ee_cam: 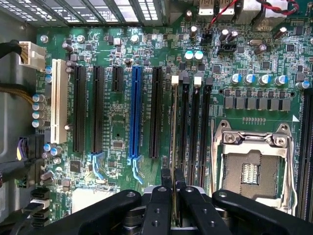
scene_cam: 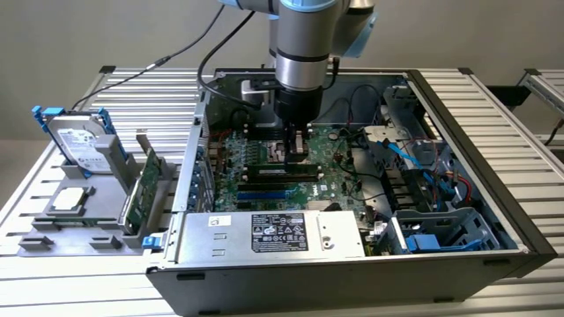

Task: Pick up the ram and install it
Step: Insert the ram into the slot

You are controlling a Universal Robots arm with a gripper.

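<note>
A: Holding anything in the black claw (ee_cam: 173, 180)?

B: Pinched narrow on the ram (ee_cam: 173, 147), a long, thin green circuit-board stick seen edge-on between the two fingertips.

A: Placed where?

B: Down inside the open black-and-grey metal computer case (scene_cam: 500, 191), over the green motherboard (ee_cam: 115, 122). Lined up lengthwise with the outermost of the four black memory slots (ee_cam: 194, 127), the one with a white latch at its far end, just beside a long black expansion slot (ee_cam: 156, 112). Cannot tell whether seated or just above.

A: And around it?

B: Bare silver processor socket (ee_cam: 250, 171) on the other side of the memory slots; blue expansion slot (ee_cam: 136, 112) and white one (ee_cam: 59, 100) further off. Outside the case, on the slatted aluminium table (scene_cam: 493, 92), towards the exterior view's left: grey holder (scene_cam: 88, 224) with a silver hard drive (scene_cam: 78, 140) upright and a wider green expansion card (scene_cam: 145, 188) standing on edge.
</note>
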